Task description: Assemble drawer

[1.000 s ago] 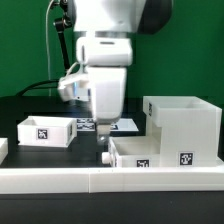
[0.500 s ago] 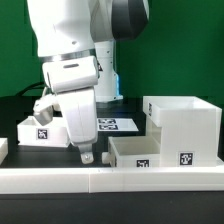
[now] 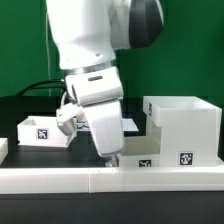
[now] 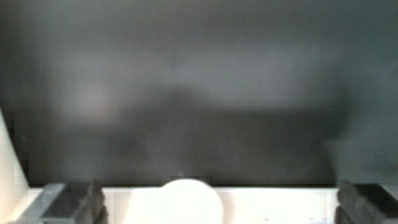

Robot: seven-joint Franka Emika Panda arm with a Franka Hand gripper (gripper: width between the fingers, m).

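Observation:
The drawer's parts stand on the black table. The white cube housing [image 3: 183, 125] is at the exterior view's right, one small tray [image 3: 45, 132] at the left, and a second tray [image 3: 152, 155] at the housing's left side. My gripper [image 3: 110, 158] points down, tilted, at the near tray's left end and hides part of it. In the blurred wrist view the gripper [image 4: 222, 205] is open and empty. Its fingers [image 4: 71, 205] stand wide apart over dark table and a white strip.
The low white border wall [image 3: 60, 182] runs along the table's front edge, just in front of the gripper; the white strip [image 4: 267, 200] in the wrist view is the near tray's end with its knob. The marker board [image 3: 131, 124] lies behind the arm. A green backdrop stands behind the table.
The arm has moved down and tilted, bringing the gripper lower by the near tray's left end.

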